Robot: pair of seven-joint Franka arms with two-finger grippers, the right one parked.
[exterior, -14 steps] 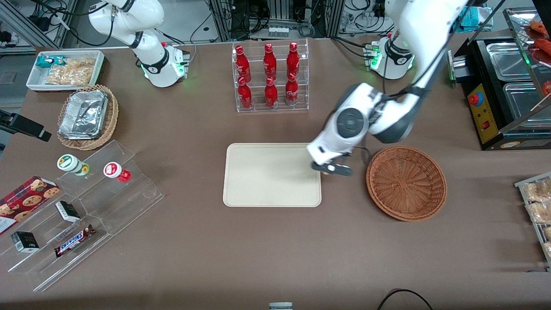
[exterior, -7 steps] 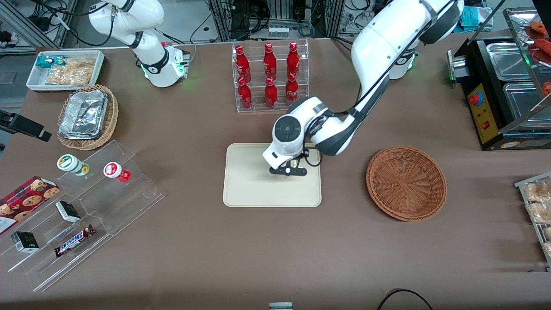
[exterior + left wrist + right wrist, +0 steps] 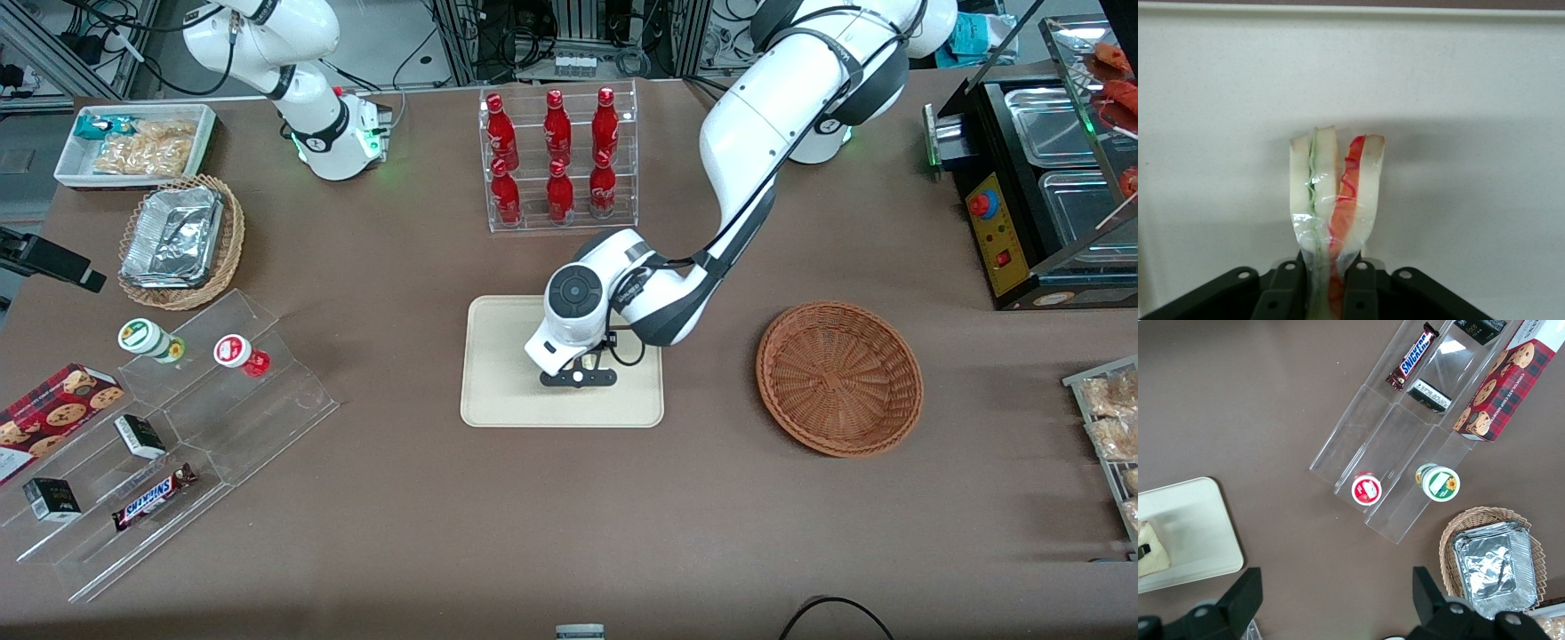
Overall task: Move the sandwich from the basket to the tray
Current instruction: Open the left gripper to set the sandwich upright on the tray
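White-bread sandwich (image 3: 1335,193) pinched in pincer (image 3: 1331,283).

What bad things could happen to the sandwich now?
1. The gripper is shut on just one end of the sandwich, and its layers already splay apart, so it might fall open when released.
2. The fingers pinch the soft bread, which could stay squashed.
3. The clear wrap might cling to the fingers and drag the sandwich back off the tray.

The basket is already empty, so nothing else is at risk.
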